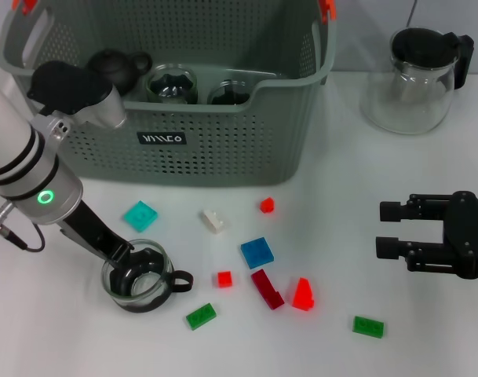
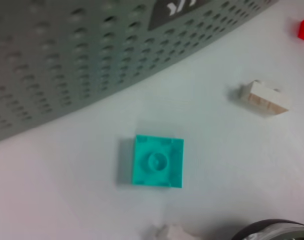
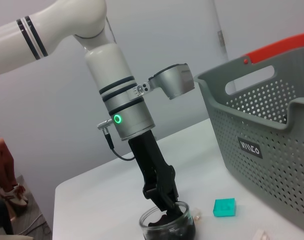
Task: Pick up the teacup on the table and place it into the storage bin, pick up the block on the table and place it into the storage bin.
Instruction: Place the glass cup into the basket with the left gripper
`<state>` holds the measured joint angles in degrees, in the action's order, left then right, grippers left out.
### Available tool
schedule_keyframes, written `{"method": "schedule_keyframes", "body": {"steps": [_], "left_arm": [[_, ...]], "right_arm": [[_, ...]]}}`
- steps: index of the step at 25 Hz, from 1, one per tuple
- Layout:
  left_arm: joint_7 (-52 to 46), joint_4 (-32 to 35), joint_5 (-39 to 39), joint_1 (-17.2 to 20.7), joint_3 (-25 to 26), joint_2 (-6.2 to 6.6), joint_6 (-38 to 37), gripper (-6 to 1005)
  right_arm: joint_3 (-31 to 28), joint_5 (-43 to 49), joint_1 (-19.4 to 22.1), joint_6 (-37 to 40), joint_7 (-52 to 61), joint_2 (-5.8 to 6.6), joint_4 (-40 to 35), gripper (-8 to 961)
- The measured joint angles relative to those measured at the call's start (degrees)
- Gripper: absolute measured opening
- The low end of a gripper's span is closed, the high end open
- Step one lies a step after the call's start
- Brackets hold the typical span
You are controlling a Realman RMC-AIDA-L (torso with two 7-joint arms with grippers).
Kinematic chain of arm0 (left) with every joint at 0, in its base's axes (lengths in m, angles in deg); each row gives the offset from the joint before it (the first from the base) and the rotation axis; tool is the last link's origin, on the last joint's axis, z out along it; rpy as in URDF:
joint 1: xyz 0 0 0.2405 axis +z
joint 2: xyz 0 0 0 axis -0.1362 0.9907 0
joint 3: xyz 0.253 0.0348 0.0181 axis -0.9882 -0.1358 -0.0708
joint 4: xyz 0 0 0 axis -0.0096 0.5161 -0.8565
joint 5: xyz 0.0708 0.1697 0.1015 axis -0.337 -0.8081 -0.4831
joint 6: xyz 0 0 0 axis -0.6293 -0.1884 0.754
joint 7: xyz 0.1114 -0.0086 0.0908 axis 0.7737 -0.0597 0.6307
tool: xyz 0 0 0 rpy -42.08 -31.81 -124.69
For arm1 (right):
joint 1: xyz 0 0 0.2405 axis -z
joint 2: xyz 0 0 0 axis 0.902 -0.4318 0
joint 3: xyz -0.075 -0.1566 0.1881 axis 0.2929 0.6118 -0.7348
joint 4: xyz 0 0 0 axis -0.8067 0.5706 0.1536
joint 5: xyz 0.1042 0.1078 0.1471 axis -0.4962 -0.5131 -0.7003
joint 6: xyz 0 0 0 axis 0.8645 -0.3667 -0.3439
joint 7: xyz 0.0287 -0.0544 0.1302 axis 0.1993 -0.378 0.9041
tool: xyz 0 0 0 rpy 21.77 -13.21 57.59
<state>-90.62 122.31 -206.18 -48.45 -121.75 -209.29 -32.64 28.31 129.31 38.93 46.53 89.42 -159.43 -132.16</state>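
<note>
**Cup grabbed, not put away yet**

The left gripper (image 1: 122,258) reaches into the small glass teacup with a black handle (image 1: 142,280), near left on the white table (image 1: 58,330). I cannot tell if it pinches the rim. The big grey holed plastic storage bin (image 1: 223,149) waits behind. Blocks, like the teal square block (image 1: 140,215), lie scattered. The right gripper (image 1: 389,229) rests open at right.

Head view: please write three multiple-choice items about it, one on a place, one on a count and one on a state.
1. Where is the left claw?
A. at the rim of the teacup
B. inside the storage bin
C. above the pitcher

2. How many dark green blocks lie on the table?
A. one
B. two
C. four

3. What is the state of the right claw?
A. open and empty
B. shut on a red block
C. shut on the teacup

Key:
1 A, its tip meets the teacup on the table.
2 B, one lies near the teacup and one farther right.
3 A, its fingers stand apart with nothing between them.
</note>
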Motion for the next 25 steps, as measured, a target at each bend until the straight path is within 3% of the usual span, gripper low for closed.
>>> {"method": "schedule_keyframes", "body": {"steps": [4, 6, 8, 12, 15, 17, 19, 21, 25], "left_arm": [[1.2, 0.5, 0.8, 0.3, 0.9, 0.28, -1.3, 65], [3.6, 1.2, 2.8, 0.3, 3.9, 0.68, -3.7, 45], [8.7, 1.4, 7.8, -0.2, 10.4, 1.67, -8.4, 45], [18.8, -4.2, 21.2, -1.3, 23.6, 5.83, -17.5, 44], [22.0, -10.2, 33.0, -1.4, 31.1, 9.13, -19.8, 44], [22.7, -13.0, 42.1, -1.4, 36.2, 10.42, -20.2, 44], [22.2, -14.0, 49.5, -1.4, 39.7, 10.84, -19.2, 44], [18.9, -13.8, 54.3, -2.0, 40.8, 11.24, -13.6, 44], [14.6, -12.6, 53.5, -4.9, 36.8, 12.90, -1.0, 44]], "right_arm": [[0.0, 0.0, 0.0, 0.0, 0.0, 0.00, 0.0, 656], [0.0, 0.0, 0.0, 0.1, 0.0, 0.01, 0.0, 656], [0.0, 0.0, -0.1, 0.1, 0.1, 0.05, 0.0, 656], [0.0, -0.2, -0.1, 0.1, 0.2, 0.07, 0.0, 656], [0.0, -0.2, -0.2, 0.0, 0.2, -0.03, 0.0, 656], [0.0, -0.1, -0.2, 0.0, 0.2, -0.11, 0.0, 656], [0.0, -0.1, -0.2, 0.0, 0.2, -0.16, 0.0, 656], [0.0, -0.1, -0.2, 0.0, 0.1, -0.18, 0.0, 656], [0.0, 0.0, -0.3, 0.2, 0.0, -0.25, 0.0, 656]]}}
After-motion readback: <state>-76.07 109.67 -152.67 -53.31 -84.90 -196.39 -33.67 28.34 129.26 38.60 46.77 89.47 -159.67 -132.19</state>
